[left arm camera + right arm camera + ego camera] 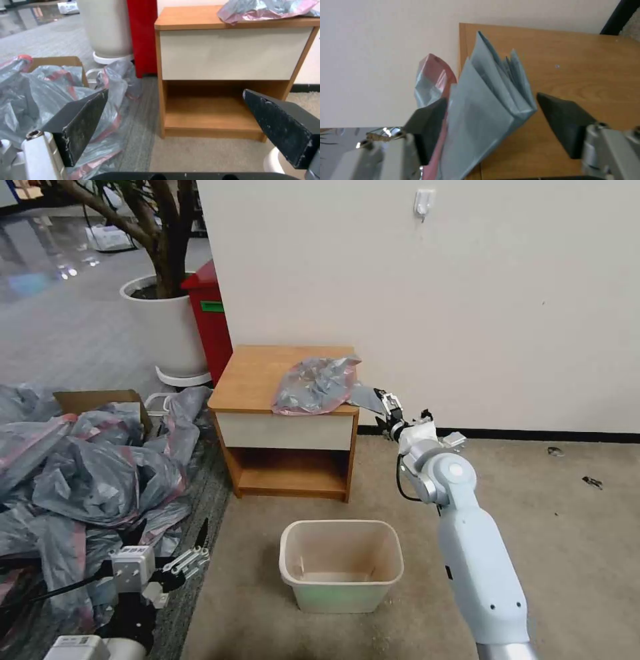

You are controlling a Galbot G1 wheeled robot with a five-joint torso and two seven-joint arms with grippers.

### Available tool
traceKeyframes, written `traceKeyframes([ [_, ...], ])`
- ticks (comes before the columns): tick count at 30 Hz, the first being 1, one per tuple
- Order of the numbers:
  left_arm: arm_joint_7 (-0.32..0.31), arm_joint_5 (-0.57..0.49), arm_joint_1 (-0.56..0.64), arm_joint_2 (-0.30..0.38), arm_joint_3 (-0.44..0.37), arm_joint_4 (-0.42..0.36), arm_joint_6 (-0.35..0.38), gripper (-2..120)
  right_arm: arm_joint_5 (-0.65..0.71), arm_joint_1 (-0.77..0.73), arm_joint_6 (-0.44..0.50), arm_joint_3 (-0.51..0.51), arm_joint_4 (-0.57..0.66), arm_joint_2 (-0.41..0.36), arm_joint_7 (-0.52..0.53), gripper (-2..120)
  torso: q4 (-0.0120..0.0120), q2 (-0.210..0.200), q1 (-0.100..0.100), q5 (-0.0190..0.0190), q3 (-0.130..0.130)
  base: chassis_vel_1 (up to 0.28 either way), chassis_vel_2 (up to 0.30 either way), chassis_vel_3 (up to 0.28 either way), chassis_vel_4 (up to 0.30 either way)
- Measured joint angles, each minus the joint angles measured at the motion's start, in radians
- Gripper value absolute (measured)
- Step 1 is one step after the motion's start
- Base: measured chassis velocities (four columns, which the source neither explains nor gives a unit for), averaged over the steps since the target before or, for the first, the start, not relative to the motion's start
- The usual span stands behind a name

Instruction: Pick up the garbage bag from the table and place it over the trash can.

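At the right edge of the table [257, 373], against the wall, the right gripper [389, 410] is reaching in from the side, level with the top. The garbage bag [317, 383] is lying crumpled on the near right part of the top, with a flat grey flap hanging out past the right edge. That overhang looks like the reason for coming in from the side: it gives the fingers something thin to close on without scraping the wood.

The right wrist view shows the jaws standing wide apart, one on each side of the pleated grey flap [486, 110], with the pink rim band running close by one finger [428, 125]. Nothing is pinched yet; the plastic is sitting loosely between the pads, so I would say the grab is just being lined up.

The trash can [341, 563] is standing on the carpet nearer to the robot than the table, upright, well apart from the bag, its mouth facing up ready for lining.

Low on the left, the left gripper [187, 563] is hanging over the heap of spare bags [80, 473], its fingers spread wide and holding nothing. It is pointing toward the table's open shelf [206, 112], and seems to be waiting.

A red bin [210, 317] and a white planter [167, 323] are standing farther back on the left.
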Motion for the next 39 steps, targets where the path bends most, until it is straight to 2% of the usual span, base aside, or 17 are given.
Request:
traceKeyframes([
  [1, 0.0, 0.0, 0.0, 0.0, 0.0, 0.0, 0.0, 100, 0.0, 0.0, 0.0, 0.0, 0.0, 0.0, 0.0, 73, 0.0, 0.0, 0.0, 0.0, 0.0, 0.0, 0.0, 0.0, 0.0],
  [4, 0.001, 0.004, 0.0, -0.002, 0.0, 0.0, -0.003, 100, -0.005, 0.01, 0.003, 0.0, -0.009, -0.002, -0.003, 55, 0.0, 0.0, 0.0, -0.0001, 0.0, 0.0, 0.0, 0.0, 0.0],
  [5, 0.001, 0.004, 0.0, -0.002, 0.0, 0.0, -0.003, 100, -0.005, 0.01, 0.003, 0.0, -0.009, -0.002, -0.003, 55, 0.0, 0.0, 0.0, -0.0001, 0.0, 0.0, 0.0, 0.0, 0.0],
  [9, 0.002, 0.014, 0.0, -0.006, 0.002, 0.0, -0.011, 100, -0.004, 0.01, 0.008, 0.0, -0.001, -0.008, -0.008, 39, 0.0, 0.0, 0.0, 0.0, 0.0, 0.0, 0.0, 0.0, 0.0],
  [10, 0.002, 0.014, 0.0, -0.006, 0.002, 0.0, -0.011, 100, -0.004, 0.01, 0.008, 0.0, -0.001, -0.008, -0.008, 39, 0.0, 0.0, 0.0, 0.0, 0.0, 0.0, 0.0, 0.0, 0.0],
  [14, 0.002, -0.004, -0.001, -0.006, 0.009, 0.0, -0.025, 100, 0.057, -0.017, 0.02, 0.004, 0.06, -0.014, -0.031, 19, 0.0, 0.0, 0.0, 0.0, 0.0, 0.0, 0.0, 0.0, 0.0],
  [15, 0.002, -0.004, -0.001, -0.006, 0.009, 0.0, -0.025, 100, 0.057, -0.017, 0.02, 0.004, 0.06, -0.014, -0.031, 19, 0.0, 0.0, 0.0, 0.0, 0.0, 0.0, 0.0, 0.0, 0.0],
  [19, 0.002, -0.039, -0.003, -0.003, 0.018, 0.0, -0.048, 100, 0.077, -0.063, 0.02, -0.01, 0.145, -0.043, -0.028, 3, 0.0, 0.0, 0.0, 0.0, 0.0, 0.0, 0.0, 0.0, 0.0],
  [25, 0.003, -0.039, -0.003, -0.003, 0.018, 0.0, -0.049, 100, 0.104, -0.148, 0.02, -0.053, 0.262, -0.078, 0.007, 0, 0.0001, 0.0, 0.0, -0.0001, 0.0, 0.0, 0.0, 0.0, 0.0],
  [28, 0.01, -0.024, -0.006, 0.001, 0.017, 0.0, -0.049, 100, 0.108, -0.256, 0.009, -0.106, 0.377, -0.111, 0.018, 0, 0.0, 0.0, 0.0, 0.0, 0.0, 0.0, 0.0, 0.0, 0.0],
  [29, 0.01, -0.024, -0.006, 0.001, 0.017, 0.0, -0.049, 100, 0.108, -0.256, 0.009, -0.106, 0.377, -0.111, 0.018, 0, 0.0, 0.0, 0.0, 0.0, 0.0, 0.0, 0.0, 0.0, 0.0],
  [33, 0.012, -0.021, -0.009, 0.004, 0.017, 0.0, -0.048, 100, 0.11, -0.404, -0.003, -0.157, 0.569, -0.177, 0.029, 0, 0.0001, 0.0, 0.0, -0.0002, 0.0, 0.0, 0.0, 0.0, 0.0],
  [39, 0.016, -0.024, -0.015, 0.013, 0.019, 0.0, -0.047, 100, 0.055, -0.578, -0.077, -0.208, 0.677, -0.266, 0.019, 0, -0.0001, 0.0, 0.0, 0.0, 0.0, 0.0, 0.0, 0.0, 0.0],
])
